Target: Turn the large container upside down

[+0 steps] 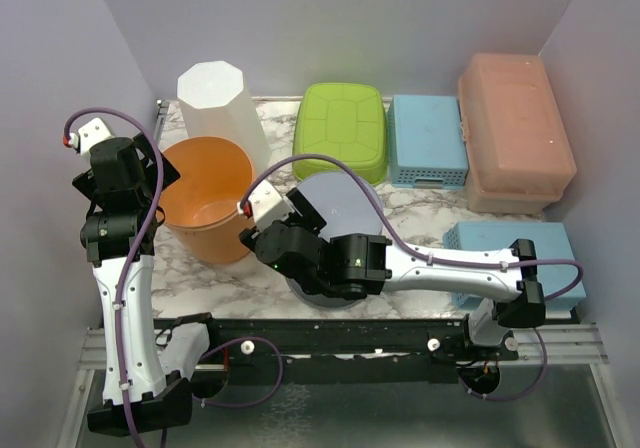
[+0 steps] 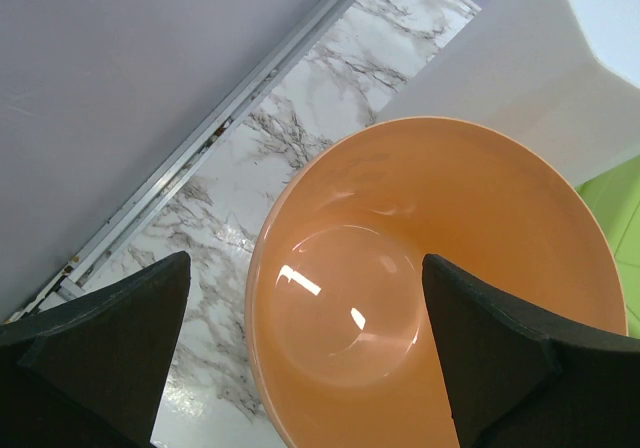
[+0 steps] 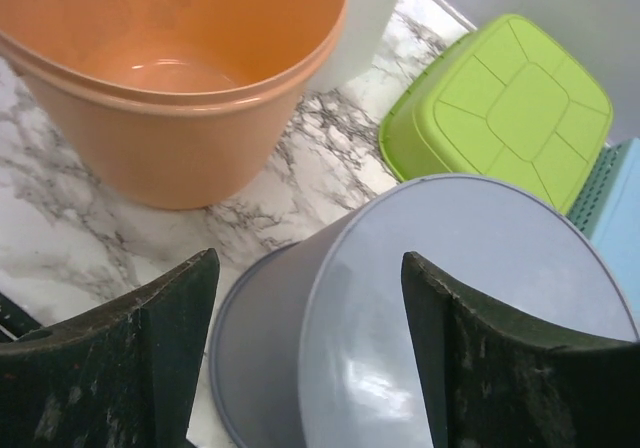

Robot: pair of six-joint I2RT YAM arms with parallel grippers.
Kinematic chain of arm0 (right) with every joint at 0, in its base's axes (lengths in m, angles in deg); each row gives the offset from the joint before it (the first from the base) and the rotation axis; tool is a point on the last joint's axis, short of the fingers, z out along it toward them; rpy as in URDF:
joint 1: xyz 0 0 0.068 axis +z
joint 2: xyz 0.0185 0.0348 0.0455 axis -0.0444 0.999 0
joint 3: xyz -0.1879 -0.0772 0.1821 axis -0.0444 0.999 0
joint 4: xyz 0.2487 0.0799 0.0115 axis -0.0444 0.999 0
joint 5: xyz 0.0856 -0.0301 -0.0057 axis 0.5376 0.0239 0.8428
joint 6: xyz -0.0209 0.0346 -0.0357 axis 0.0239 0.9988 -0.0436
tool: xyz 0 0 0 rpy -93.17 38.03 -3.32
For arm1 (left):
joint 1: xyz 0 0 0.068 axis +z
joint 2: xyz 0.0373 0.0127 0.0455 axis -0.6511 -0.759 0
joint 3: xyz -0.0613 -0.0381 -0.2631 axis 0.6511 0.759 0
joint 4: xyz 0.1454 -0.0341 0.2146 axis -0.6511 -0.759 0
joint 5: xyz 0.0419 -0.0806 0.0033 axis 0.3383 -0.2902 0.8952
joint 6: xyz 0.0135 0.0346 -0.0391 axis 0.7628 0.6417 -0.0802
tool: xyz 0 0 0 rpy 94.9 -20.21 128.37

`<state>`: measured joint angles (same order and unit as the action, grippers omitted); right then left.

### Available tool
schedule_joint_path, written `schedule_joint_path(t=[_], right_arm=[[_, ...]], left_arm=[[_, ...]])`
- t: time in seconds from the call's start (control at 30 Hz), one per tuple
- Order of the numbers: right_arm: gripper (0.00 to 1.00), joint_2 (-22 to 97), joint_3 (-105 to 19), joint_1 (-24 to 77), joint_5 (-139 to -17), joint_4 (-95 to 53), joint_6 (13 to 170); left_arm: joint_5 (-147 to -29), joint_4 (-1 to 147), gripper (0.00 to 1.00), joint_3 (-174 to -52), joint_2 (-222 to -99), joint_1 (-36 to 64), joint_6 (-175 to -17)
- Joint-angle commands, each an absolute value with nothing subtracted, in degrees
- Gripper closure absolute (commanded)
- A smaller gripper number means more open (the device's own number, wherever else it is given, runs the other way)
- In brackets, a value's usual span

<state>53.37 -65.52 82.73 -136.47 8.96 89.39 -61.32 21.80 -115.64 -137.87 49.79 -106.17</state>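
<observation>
Grey bucket (image 1: 338, 200) stands base-up, axis vertical, mid-tabletop near the front edge, directly under the right gripper (image 3: 308, 268), the nearer one; fingers spread, holding nothing; left gripper (image 2: 305, 268), fingers spread wide, hangs over the upright orange bucket (image 1: 205, 193).

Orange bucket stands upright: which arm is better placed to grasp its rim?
Left. The left gripper, open, hovers over the rim of the orange bucket; the right gripper is over the grey container.

The right arm (image 1: 440, 263) is covering most of the grey round plastic bucket (image 1: 340, 203) from above; at the wrist its near side runs off-frame, and the orange plastic bucket (image 3: 170, 138) is cropped up top.
</observation>
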Motion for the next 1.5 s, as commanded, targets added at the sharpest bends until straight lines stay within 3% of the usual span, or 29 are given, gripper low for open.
schedule_joint_path(t=[0.0, 0.67, 0.87, 1.03, 1.2, 1.37, 1.47], right_arm=[[0.22, 53.69, -66.24, 80.09, -134.05, 13.70, 93.05], [0.21, 46.05, -50.88, 70.89, -137.23, 23.60, 104.98], [0.19, 37.44, -41.35, 65.39, -128.63, 16.31, 98.21], [0.17, 34.99, -46.34, 63.46, -120.10, 14.78, 88.47], [0.17, 37.35, -54.93, 63.46, -112.32, 19.49, 93.21], [0.25, 35.71, -50.08, 63.62, -99.30, 11.80, 99.08], [0.25, 38.24, -51.06, 64.19, -97.69, 12.89, 99.56]], left_arm=[[-60.90, 21.70, 0.01, -115.91, -137.40, 50.08, -105.55], [-62.55, 22.28, 0.01, -112.92, -137.40, 50.04, -105.30], [-63.81, 22.86, 0.01, -112.58, -137.72, 50.06, -105.63], [-64.99, 23.95, 0.01, -111.98, -137.05, 50.11, -106.32], [-65.12, 24.34, 0.01, -111.97, -136.71, 50.09, -105.53], [-62.52, 24.22, 0.01, -112.65, -136.08, 50.11, -103.43], [-61.01, 24.14, 0.01, -113.20, -136.27, 50.04, -101.84]])
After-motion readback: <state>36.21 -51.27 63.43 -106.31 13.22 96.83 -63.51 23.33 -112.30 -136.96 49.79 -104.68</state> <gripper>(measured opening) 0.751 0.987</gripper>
